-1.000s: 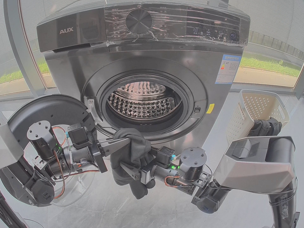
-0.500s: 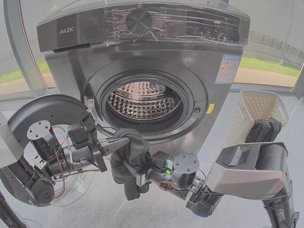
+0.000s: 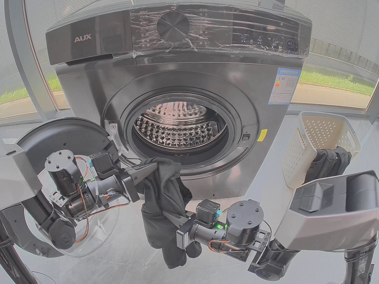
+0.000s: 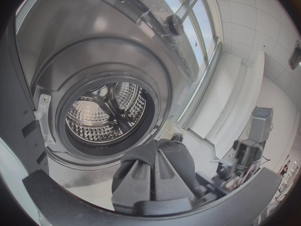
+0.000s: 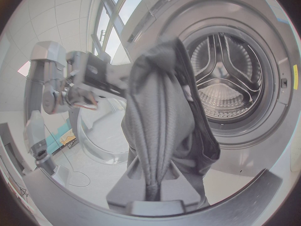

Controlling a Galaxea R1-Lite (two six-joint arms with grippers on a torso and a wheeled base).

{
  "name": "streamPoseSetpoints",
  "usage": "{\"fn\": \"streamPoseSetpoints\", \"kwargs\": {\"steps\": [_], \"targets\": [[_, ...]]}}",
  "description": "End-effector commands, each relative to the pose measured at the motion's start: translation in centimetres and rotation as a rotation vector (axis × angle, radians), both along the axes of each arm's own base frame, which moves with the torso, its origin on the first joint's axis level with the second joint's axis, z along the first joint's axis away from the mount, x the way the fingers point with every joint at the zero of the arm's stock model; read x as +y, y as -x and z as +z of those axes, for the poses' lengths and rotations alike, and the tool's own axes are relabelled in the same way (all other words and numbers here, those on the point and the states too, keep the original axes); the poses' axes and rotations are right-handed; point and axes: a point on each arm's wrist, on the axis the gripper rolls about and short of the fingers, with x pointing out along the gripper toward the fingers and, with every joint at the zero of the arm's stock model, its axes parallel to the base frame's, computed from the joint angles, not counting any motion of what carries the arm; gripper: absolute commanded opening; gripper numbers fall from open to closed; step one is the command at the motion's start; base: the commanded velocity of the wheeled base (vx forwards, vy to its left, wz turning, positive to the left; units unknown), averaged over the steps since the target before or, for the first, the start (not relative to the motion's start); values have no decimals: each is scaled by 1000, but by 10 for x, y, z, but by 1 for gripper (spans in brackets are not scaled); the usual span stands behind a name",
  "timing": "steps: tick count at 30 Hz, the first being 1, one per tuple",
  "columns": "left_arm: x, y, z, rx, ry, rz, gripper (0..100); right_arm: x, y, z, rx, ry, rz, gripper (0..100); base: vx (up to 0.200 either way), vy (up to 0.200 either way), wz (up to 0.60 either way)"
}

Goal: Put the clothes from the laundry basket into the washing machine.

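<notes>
Dark grey cloth garment (image 3: 162,202) is hung long axis vertical, top clamped by left gripper (image 3: 154,167), mid-length clamped by right gripper (image 3: 171,219).

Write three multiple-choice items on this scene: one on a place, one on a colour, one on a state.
1. Where does the laundry basket stand relative to the washing machine?
A. On top of it
B. On the floor at its right
C. Inside it

2. What colour is the garment that the left gripper and right gripper hold?
A. White
B. Red
C. Dark grey

3. In what state is the door?
A. Open, swung to the left
B. Shut
C. Shut with cloth trapped in it

Answers
1 B: the head view shows it on the floor beside the machine's right side.
2 C: the cloth is dark grey in all three views.
3 A: the drum lies bare and the door hangs at the left.
</notes>
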Motion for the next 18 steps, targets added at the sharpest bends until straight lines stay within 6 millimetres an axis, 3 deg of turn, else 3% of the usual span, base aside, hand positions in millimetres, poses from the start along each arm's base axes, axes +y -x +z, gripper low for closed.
{"fn": "streamPoseSetpoints", "kwargs": {"steps": [1, 3, 4, 14, 18], "targets": [[-3, -12, -20, 57, -17, 26, 0, -9, 12, 28, -30, -41, 12, 0, 0, 0, 0], [-2, -10, -20, 59, -17, 15, 0, -11, 9, 28, -31, -40, -1, 0, 0, 0, 0], [-2, -10, -19, 59, -14, 14, 100, -12, 8, 28, -31, -40, -2, 0, 0, 0, 0], [3, -10, -17, 80, 11, 29, 100, -38, -28, 41, -64, -65, -139, 0, 0, 0, 0], [2, 1, -25, 123, -10, -38, 100, -39, -37, 48, -87, -91, -162, 0, 0, 0, 0]]}}
